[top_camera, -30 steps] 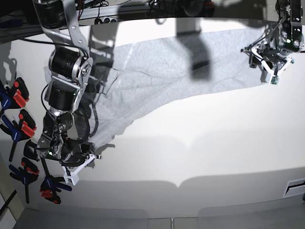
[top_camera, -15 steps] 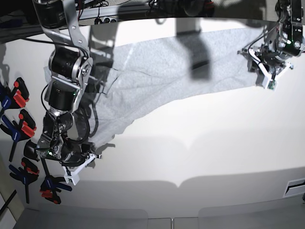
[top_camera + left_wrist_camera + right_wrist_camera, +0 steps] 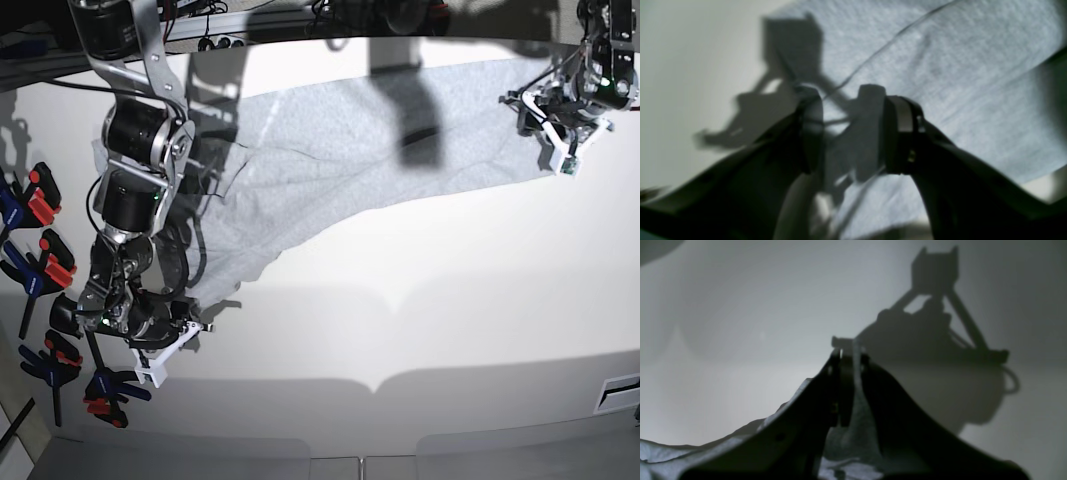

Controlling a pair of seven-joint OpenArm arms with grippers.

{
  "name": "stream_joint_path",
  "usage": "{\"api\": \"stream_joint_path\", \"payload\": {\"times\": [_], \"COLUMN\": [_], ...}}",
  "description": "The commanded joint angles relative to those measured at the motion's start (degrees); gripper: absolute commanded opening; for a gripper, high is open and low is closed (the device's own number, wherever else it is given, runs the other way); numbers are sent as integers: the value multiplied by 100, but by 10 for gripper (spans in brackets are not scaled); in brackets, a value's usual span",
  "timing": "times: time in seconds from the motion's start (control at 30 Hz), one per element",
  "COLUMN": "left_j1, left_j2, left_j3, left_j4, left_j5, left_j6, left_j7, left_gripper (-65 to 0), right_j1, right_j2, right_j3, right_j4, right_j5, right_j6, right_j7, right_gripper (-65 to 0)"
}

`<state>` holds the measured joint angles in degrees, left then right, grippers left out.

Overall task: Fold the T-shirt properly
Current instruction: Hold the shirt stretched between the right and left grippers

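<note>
At the near left of the desk (image 3: 420, 290), base view: right pincer (image 3: 850, 366) nipped tight on a narrow tongue of the T-shirt (image 3: 330, 130), cloth standing up between its tips. I judge the step as getting a second hold, so that both ends can be drawn taut and folded together. Holding the right end steady should keep the slanting edge from bunching. Further off, the shirt lies across the far half of the desk as a creased band, its long axis running side to side, tilted so the end at the left pincer (image 3: 855, 133) lies farther away. Neck direction: cannot tell; no lettering or tag seen. At that far end, the left pincer's jaws stand apart over rumpled layers. I would square it to the edge, go low, close on all the layers wanted, then lift both sides evenly.
</note>
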<state>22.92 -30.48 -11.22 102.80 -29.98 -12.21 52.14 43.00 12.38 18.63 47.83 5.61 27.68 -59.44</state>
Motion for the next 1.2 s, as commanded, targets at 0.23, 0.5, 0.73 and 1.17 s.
{"api": "stream_joint_path", "payload": {"times": [0.23, 0.5, 0.73, 1.17], "left_j1": [-118, -116, -116, -101], "left_j2": [-98, -98, -98, -98], "left_j3": [-44, -44, -44, -44], "left_j4": [-474, 50, 273, 271], "left_j5": [-151, 538, 660, 916], "left_j6": [11, 214, 232, 177], "left_j7": [-50, -52, -81, 57], "left_gripper": [-392, -610, -650, -499], "right_j1": [236, 236, 236, 236], "right_j2": [48, 48, 48, 48], "right_j3": [-2, -2, -2, -2], "right_j4": [101, 101, 101, 101], "right_j5": [61, 59, 59, 61], "right_j6": [90, 90, 90, 90], "right_j7": [111, 109, 109, 114], "right_gripper": [-650, -650, -650, -650]}}
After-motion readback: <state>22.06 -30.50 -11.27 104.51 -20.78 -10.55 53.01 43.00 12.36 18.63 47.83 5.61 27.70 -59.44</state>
